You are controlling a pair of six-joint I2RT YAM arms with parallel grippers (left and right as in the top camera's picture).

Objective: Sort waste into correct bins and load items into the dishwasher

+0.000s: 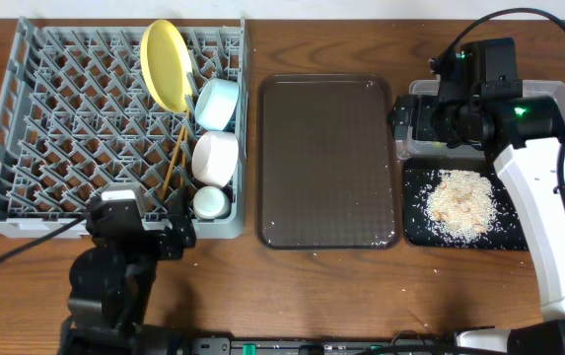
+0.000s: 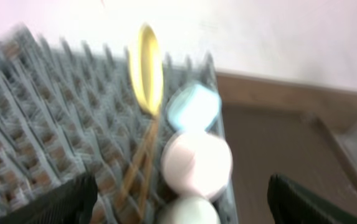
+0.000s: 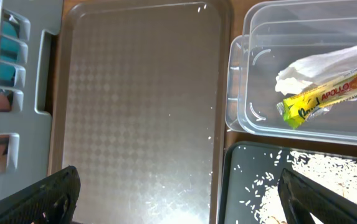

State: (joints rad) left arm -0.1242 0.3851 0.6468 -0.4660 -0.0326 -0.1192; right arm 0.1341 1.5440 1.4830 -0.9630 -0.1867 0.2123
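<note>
All dishes (image 1: 215,156) sat in the rack (image 1: 65,118), napkin (image 3: 309,65) and wrapper (image 3: 328,96) in the clear box (image 3: 253,118), rice (image 1: 462,202) on the black tray (image 1: 415,232); left fingers (image 2: 66,202) and right fingers (image 3: 41,199) were spread, empty.

Black left arm (image 1: 114,281), white-shelled right arm (image 1: 546,212)

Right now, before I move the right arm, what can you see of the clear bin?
The clear plastic box is rectangular, transparent, round-cornered with a stepped rim, open-topped, upright on the table. Inside lie a crumpled white napkin and a yellow-and-orange wrapper, touching. The brown tray sits beside it, the black tray of rice along its near edge; contact unclear. Overhead, the right arm hides part of it.
</note>
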